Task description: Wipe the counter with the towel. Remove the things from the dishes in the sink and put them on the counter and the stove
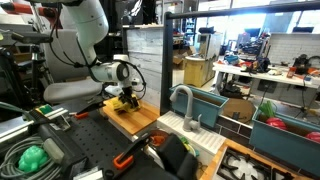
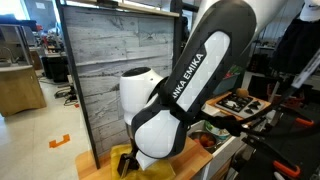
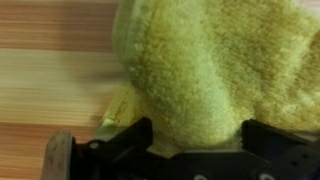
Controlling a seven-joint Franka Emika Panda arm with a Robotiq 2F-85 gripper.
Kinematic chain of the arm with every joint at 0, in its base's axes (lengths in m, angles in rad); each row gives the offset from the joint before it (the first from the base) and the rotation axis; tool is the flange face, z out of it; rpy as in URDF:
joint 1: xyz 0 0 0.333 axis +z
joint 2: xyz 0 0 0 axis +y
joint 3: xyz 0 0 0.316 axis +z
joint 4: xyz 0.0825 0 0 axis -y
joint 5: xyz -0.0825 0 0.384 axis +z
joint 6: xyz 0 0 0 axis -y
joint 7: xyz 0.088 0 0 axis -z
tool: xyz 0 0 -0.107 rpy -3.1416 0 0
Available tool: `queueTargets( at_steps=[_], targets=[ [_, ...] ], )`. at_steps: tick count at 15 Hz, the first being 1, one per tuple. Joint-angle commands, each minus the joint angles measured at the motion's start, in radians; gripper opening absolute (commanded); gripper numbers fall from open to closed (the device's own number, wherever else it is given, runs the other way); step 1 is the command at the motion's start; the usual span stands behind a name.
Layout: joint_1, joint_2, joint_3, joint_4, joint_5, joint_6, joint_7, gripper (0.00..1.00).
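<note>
The arm (image 1: 85, 35) bends over from its base and reaches down, its wrist turned so the gripper (image 1: 124, 97) points straight at the wooden surface (image 1: 140, 118). In an exterior view the black-and-white link with white lettering (image 2: 190, 70) fills most of the picture and hides most of the gripper. Much of the yellow towel (image 2: 124, 160) shows beneath the rounded joint, in front of a grey wood panel (image 2: 110, 70).

In the wrist view the towel (image 3: 210, 60) lies bunched on the surface (image 3: 50, 70) and covers the upper right of the picture. A thick fold of it runs down between the two black fingers (image 3: 130, 138). The jaws of the gripper (image 3: 195, 140) stand fairly wide, one on each side of that fold, though the blur leaves it unclear whether they are grasping the towel.

Where more of the gripper comes into view in an exterior view, the towel (image 1: 122, 104) is a small yellow patch under it, on the wooden surface. It lies well apart from the faucet (image 1: 184, 100) and the teal sink (image 1: 215, 102). What lies in the sink is too small to make out. The lower edge of the wrist view cuts off the gripper body.
</note>
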Motion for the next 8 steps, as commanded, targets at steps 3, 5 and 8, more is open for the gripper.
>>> queueTargets(
  at_steps=[3, 5, 8],
  targets=[
    [0.123, 0.020, -0.036, -0.026, -0.027, 0.118, 0.019, 1.00],
    [0.107, -0.001, -0.053, -0.065, -0.037, 0.124, 0.005, 1.00],
    [0.013, 0.004, -0.011, 0.005, 0.022, 0.004, -0.016, 1.00]
  ],
)
